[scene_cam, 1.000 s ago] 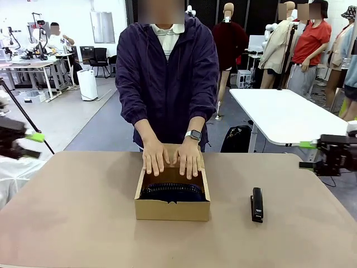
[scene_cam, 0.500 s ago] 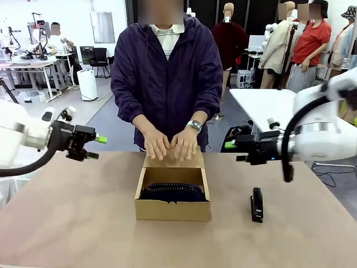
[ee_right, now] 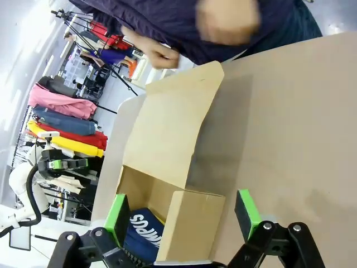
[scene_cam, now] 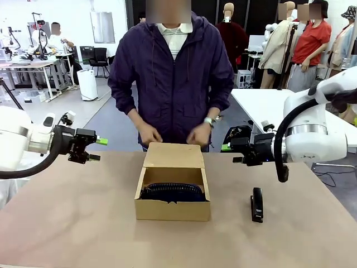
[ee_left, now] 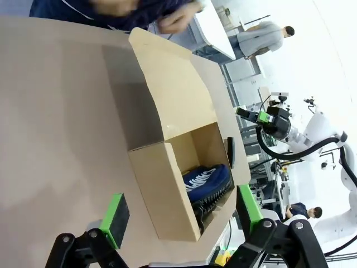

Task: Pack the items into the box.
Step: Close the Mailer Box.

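Both hover empty with fingers apart: left end effector [scene_cam: 97,149] left of the box [scene_cam: 173,211], right end effector [scene_cam: 230,154] right of it; navy pouch [scene_cam: 172,192] lies inside.

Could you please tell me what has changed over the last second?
The person's hands lifted off the flap and drew back. The left gripper and right gripper swung in from the sides, both open. The box, pouch and stapler stayed put.

A brown table [scene_cam: 78,218] spans the lower half of the front view. At centre frame a tan cardboard box [scene_cam: 172,211] sits on it, flap lid open toward the far edge. A black stapler [scene_cam: 256,204] lies to its right, apart from it.
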Controlling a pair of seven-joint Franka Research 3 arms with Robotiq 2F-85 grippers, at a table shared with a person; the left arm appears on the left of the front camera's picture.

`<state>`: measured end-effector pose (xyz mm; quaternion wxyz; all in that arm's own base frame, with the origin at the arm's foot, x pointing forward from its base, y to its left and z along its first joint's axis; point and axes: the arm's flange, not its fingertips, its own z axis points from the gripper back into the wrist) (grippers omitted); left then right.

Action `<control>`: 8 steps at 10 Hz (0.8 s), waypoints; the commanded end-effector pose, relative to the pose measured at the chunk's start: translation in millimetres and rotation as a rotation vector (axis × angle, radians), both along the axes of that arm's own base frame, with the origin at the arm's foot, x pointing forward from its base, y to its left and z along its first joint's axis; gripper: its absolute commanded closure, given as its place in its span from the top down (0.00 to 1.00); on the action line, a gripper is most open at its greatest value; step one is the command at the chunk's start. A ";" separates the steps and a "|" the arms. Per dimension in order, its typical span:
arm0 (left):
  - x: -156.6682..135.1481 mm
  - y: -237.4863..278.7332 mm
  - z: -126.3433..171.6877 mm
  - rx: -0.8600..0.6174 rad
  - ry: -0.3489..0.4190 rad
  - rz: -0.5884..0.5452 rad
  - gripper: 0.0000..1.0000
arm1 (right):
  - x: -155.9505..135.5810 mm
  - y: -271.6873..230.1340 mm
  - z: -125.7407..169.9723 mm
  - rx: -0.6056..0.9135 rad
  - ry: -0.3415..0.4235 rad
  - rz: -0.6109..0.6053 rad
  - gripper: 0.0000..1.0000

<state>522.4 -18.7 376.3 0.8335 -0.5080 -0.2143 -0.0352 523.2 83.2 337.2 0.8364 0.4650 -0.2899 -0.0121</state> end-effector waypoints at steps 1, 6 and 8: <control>0.8 2.5 -4.3 -0.006 0.004 0.009 1.00 | 25.3 7.4 -8.2 -0.014 0.073 0.035 1.00; 119.5 -49.1 -52.8 -0.107 0.133 0.030 1.00 | 134.1 53.4 -34.2 0.006 0.404 0.329 1.00; 134.7 -76.5 -71.7 -0.186 0.154 -0.007 1.00 | 151.0 64.2 -43.1 0.073 0.482 0.373 1.00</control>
